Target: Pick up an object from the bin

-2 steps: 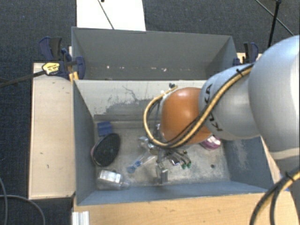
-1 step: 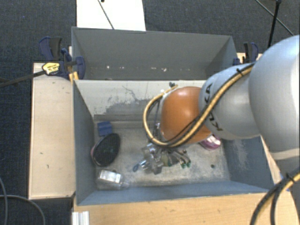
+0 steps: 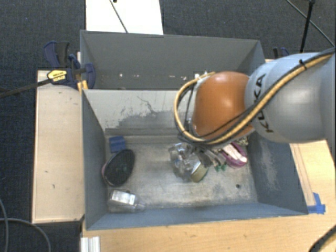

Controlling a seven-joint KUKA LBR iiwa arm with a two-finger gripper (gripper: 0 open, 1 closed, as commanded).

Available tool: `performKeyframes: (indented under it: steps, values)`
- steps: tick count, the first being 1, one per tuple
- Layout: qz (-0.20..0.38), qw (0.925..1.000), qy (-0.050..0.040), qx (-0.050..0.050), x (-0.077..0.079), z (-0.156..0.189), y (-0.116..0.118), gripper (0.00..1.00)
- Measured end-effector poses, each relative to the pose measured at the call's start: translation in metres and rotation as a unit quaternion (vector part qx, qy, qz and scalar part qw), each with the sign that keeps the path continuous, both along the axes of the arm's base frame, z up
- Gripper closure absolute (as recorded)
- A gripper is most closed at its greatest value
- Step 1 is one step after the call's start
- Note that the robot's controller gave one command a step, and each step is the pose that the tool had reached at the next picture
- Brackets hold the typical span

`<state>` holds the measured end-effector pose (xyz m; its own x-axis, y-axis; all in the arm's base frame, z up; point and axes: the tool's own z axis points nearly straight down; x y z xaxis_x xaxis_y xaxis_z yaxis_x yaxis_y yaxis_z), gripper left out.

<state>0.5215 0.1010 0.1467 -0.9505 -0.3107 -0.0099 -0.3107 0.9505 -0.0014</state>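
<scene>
My gripper [image 3: 182,159] hangs low in the middle of the bin, under the arm's orange cover, as a silvery metal body just above the floor. An olive-brass round thing [image 3: 199,172] lies right against its lower right side; whether the gripper holds it I cannot tell. To the right of it lie a small green thing [image 3: 219,165] and a pink and purple thing [image 3: 235,155], partly hidden by the arm.
At the bin's left side lie a black oval thing [image 3: 118,167], a small blue block [image 3: 116,142] behind it, and a clear plastic piece [image 3: 124,199] at the front left corner. The arm covers the bin's right rear part.
</scene>
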Motion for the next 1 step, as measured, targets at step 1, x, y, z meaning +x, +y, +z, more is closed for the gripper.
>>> performKeyframes:
  steps: [1]
  values:
    - [-0.005,1.0,-0.0006,0.0,-0.0065,0.099,0.0025,1.0]
